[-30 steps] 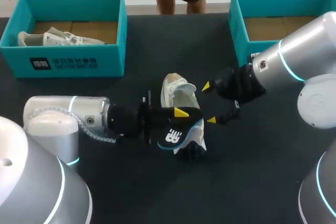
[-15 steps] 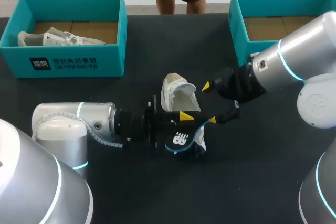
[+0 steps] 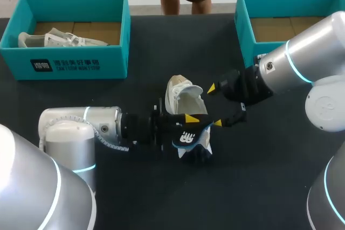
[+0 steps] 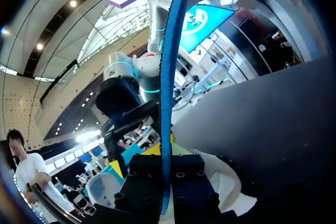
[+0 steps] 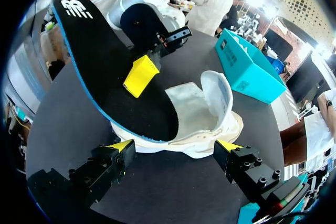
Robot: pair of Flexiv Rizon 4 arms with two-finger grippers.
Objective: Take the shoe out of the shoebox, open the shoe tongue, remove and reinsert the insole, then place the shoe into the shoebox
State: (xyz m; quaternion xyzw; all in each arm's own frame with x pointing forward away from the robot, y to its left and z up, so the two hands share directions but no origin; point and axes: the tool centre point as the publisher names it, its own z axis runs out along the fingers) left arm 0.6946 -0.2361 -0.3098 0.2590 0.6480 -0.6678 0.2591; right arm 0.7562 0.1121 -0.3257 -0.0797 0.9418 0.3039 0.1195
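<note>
Shoe point(image 3: 183, 96) first: where is it?

It lies in the middle of the counter point(image 3: 269, 187), out of both boxes. It is white. Its insole point(image 3: 190, 137), black with a blue edge, is mostly out. One end touches the shoe and the rest sticks out toward the near side.

Who has the insole?

My left pincer point(image 3: 187, 125) is closed tight on it, one finger on each face. My right pincer point(image 3: 215, 106) is wide open, holds nothing, and hangs just beside the shoe.

What just changed?

The left arm slid a bit to the right and took the insole along. The shoe and the right arm did not move. I think the insole is being lined up to go back in, so the task looks about halfway.

What else is around?

A blue box point(image 3: 70, 60) sits at the far left with a pale shoe point(image 3: 59, 39) in it. A second blue box point(image 3: 253, 25) sits at the far right.

Anything in the way?

The right arm is between the shoe and the second blue box. The shoe's soft top may fold in and block the insole.
</note>
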